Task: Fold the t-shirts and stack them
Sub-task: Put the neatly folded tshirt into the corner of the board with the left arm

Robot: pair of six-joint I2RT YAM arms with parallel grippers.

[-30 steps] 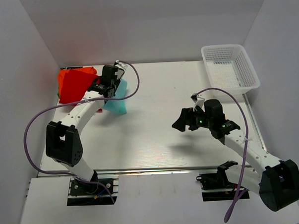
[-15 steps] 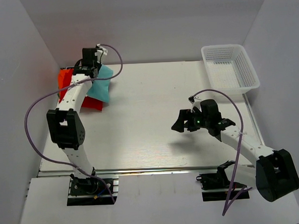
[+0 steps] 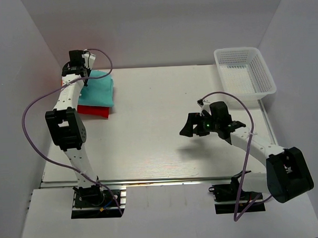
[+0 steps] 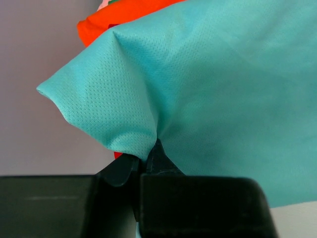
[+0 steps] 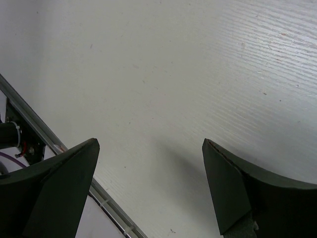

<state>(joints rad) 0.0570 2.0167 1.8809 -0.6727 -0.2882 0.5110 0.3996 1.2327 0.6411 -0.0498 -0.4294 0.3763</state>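
Note:
The folded teal t-shirt [image 3: 98, 89] lies on top of the red t-shirt [image 3: 92, 110] at the table's far left. An orange edge [image 3: 63, 79] shows behind them. My left gripper [image 3: 83, 80] is at the teal shirt's far left corner and is shut on a pinch of it. In the left wrist view the teal cloth [image 4: 208, 84] bunches into the closed jaws of my left gripper [image 4: 146, 156], with the orange edge [image 4: 124, 12] behind. My right gripper [image 3: 189, 126] is open and empty above bare table; it also shows in the right wrist view [image 5: 148, 148].
A white mesh basket [image 3: 244, 72] stands at the far right corner. The side wall stands close to the left of the shirt stack. The table's metal front rail [image 5: 44, 134] shows in the right wrist view.
My left gripper carried the teal shirt from mid-left to the far left and laid it over the red shirt. The right arm drew slightly left.

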